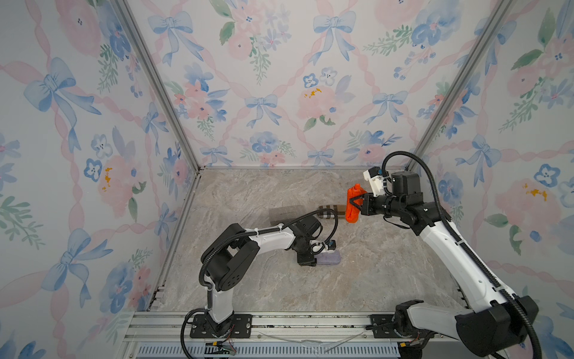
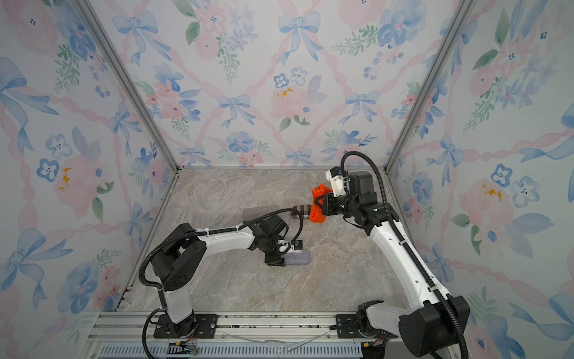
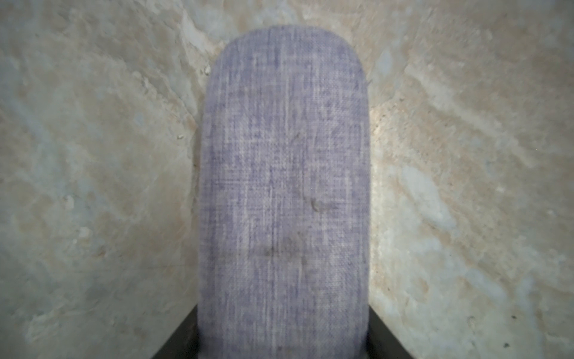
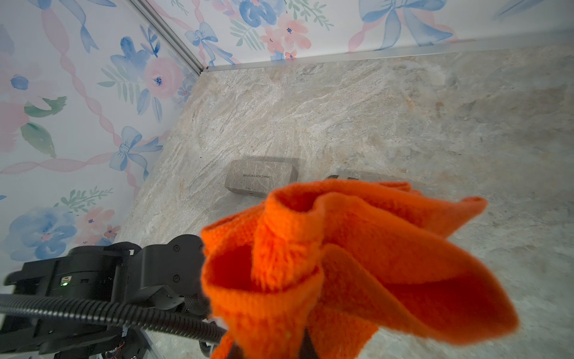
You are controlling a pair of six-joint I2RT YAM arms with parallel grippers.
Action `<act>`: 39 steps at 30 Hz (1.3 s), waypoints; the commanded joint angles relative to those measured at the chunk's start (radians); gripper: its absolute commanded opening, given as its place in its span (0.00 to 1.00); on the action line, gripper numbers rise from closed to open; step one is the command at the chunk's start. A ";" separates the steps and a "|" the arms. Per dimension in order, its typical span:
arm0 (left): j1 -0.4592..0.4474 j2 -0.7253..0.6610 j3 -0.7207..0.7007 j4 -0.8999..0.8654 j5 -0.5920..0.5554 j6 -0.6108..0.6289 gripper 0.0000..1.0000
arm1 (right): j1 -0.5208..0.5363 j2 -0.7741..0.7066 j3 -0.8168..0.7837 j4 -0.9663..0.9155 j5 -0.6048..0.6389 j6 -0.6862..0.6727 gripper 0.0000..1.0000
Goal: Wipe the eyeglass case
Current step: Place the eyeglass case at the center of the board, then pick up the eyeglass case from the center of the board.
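Eyeglass case (image 1: 330, 258): you'll find the lilac woven-fabric one lying flat on the marble counter (image 1: 372, 279), a little below the middle of both top views. Its long axis runs left to right there. The left tool (image 1: 307, 263) sits over its left end, narrowed onto it. In the left wrist view the eyeglass case (image 3: 284, 186) fills the middle of the frame, from the bottom edge up to a rounded end. You can see a dark finger (image 3: 178, 340) hard against each long side at the bottom. A faint dark smudge (image 3: 281, 245) marks the fabric in the lower half, and a small crease shows a bit above it.

Look just below and right of centre in a top view for the right tool (image 1: 355, 203). It is pinched tight on a bunched orange cloth (image 1: 353, 216), held up off the counter and well apart from the lilac one. The right wrist view shows the cloth (image 4: 341, 264) spilling in folds across the lower frame.

Farther back, just above the left arm, lies a grey case (image 1: 285, 213) printed "REFUELING FOR CHINA". Just right of it lies a plaid case (image 1: 329, 211), its right end hidden behind the cloth.
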 commanded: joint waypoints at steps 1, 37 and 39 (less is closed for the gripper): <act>-0.014 0.041 -0.009 -0.029 -0.019 -0.013 0.45 | -0.016 -0.007 -0.016 0.015 0.008 -0.021 0.00; 0.115 -0.176 0.180 0.323 -0.147 -0.251 0.93 | -0.064 -0.047 0.026 -0.035 0.004 -0.031 0.00; 0.144 -0.118 0.213 0.365 -0.087 -0.204 0.92 | -0.098 -0.035 0.042 -0.033 -0.016 -0.030 0.00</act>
